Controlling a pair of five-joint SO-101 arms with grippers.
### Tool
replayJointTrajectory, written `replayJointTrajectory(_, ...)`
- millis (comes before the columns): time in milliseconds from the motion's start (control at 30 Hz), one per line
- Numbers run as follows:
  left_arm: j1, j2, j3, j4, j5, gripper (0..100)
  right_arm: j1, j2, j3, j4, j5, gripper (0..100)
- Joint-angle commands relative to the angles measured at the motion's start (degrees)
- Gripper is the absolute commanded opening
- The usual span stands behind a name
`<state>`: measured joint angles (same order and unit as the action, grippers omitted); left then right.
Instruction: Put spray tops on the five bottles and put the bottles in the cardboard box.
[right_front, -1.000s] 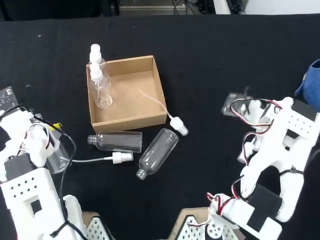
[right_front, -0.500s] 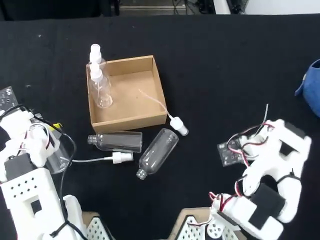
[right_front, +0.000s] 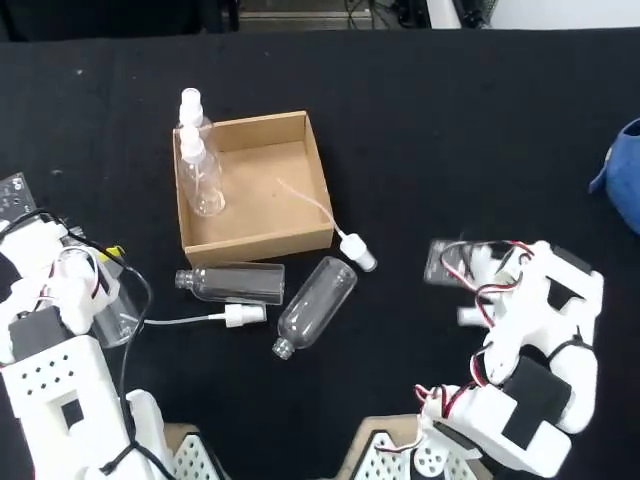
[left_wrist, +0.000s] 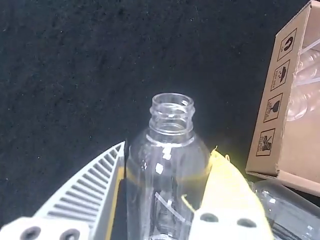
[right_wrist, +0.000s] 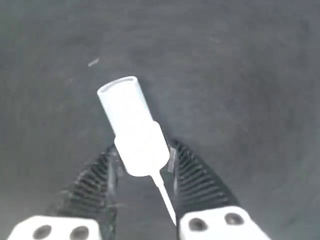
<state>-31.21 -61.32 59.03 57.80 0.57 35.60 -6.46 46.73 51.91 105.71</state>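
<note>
While the left gripper (left_wrist: 168, 148) is clamped on an uncapped bottle (left_wrist: 171, 125), its neck jutting beyond the fingertips, the right gripper (right_wrist: 142, 150) pinches a spray top (right_wrist: 135, 125) at its collar, with the nozzle past the tips and the dip tube pointing back between the jaws; the bottle's base is cut off in the left wrist view; from above, the right gripper is blurred, right of the cardboard box (right_front: 258, 243); the held bottle sits left of and nearer than the box, half-hidden by wires.

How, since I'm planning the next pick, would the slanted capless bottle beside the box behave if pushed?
The bottle lies on its round side, so it would probably roll. It looks like clear, empty plastic, so likely light and easily shoved.
</note>
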Motion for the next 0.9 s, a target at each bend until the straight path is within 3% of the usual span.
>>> replayJointTrajectory(0, 0.40, -1.23, -0.75, -1.32, 0.26, 3, -0.44, -4.26, -2.86, -0.62, -37.19, 6.0)
replayJointTrajectory(100, 0.40, -1.23, -0.75, -1.23, 0.26, 3, 3.43, -4.09, -3.38, -0.62, -54.59, 6.4)
replayJointTrajectory(167, 0.40, -1.23, -0.75, -1.23, 0.26, 3, 4.57, -4.09, -3.30, -0.62, -57.93, 7.9)
replayJointTrajectory(367, 0.40, -1.23, -0.75, -1.23, 0.26, 3, 3.43, -4.18, -4.79, 7.03, -58.11, 22.9)
replayJointTrajectory(567, 0.40, -1.23, -0.75, -1.23, 0.26, 3, -1.05, -4.09, -9.27, 10.20, -57.32, 23.3)
replayJointTrajectory(867, 0.40, -1.23, -0.75, -1.14, 0.26, 3, -0.35, 3.38, -10.24, 8.62, -45.63, 23.3)
